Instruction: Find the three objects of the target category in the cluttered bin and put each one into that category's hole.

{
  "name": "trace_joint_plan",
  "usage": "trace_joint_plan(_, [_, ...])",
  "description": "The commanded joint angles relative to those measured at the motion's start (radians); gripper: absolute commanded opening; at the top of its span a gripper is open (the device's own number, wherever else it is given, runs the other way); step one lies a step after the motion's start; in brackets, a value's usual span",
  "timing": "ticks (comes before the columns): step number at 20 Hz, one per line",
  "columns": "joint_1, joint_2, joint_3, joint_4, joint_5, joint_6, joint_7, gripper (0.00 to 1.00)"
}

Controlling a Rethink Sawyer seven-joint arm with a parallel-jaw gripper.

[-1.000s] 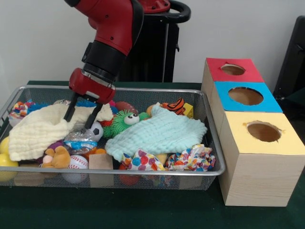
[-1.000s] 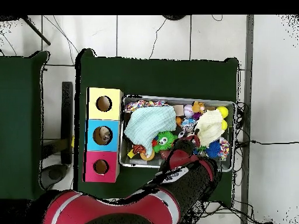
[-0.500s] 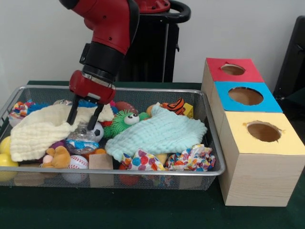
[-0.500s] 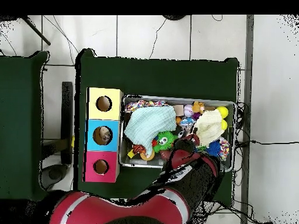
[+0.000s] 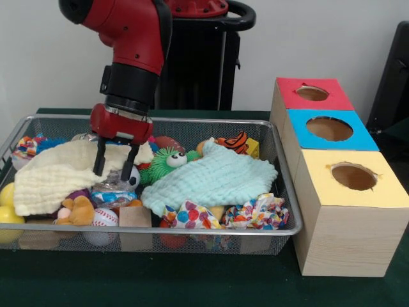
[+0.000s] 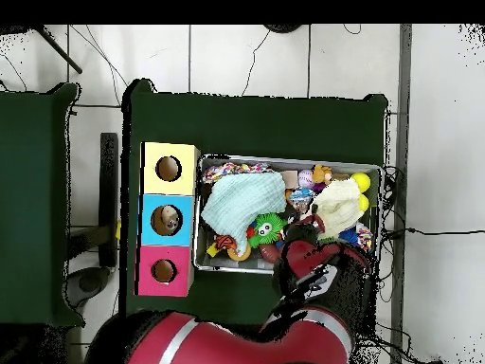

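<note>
My gripper (image 5: 113, 170) hangs open in the left half of the wire mesh bin (image 5: 281, 185), its fingers pointing down at a slant. The fingertips straddle the right edge of a cream cloth (image 5: 51, 176), just above a clear crinkly packet with blue print (image 5: 110, 190). A small soccer ball (image 5: 133, 177) sits right beside the right finger. Nothing is held between the fingers. In the overhead view the arm (image 6: 313, 275) covers the gripper. The red box (image 5: 312, 94), blue box (image 5: 329, 130) and yellow box (image 5: 353, 177) stand right of the bin, each with a round hole.
A mint cloth (image 5: 214, 179) covers the bin's middle. Around it lie a green furry toy (image 5: 167, 160), a tiger toy (image 5: 235, 141), a baseball (image 5: 104, 217), a wooden block (image 5: 135, 216), a brown teddy (image 5: 77, 211), yellow balls (image 5: 5, 206) and crumpled patterned wrappers (image 5: 255, 212).
The gripper has shifted a little right in the front view and dropped lower toward the packet. Its fingers have turned a little but are still slanted. The cream cloth's edge has shifted slightly.
</note>
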Motion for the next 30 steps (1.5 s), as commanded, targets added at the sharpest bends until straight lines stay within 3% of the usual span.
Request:
trace_joint_plan(1, [-0.035, 0.019, 0.233, -0.071, -0.067, 0.13, 0.086, 1.0])
trace_joint_plan(17, [-0.033, 0.019, 0.244, -0.068, -0.042, 0.159, 0.07, 1.0])
trace_joint_plan(30, [-0.04, -0.004, 0.206, -0.033, 0.083, 0.095, 0.16, 1.0])
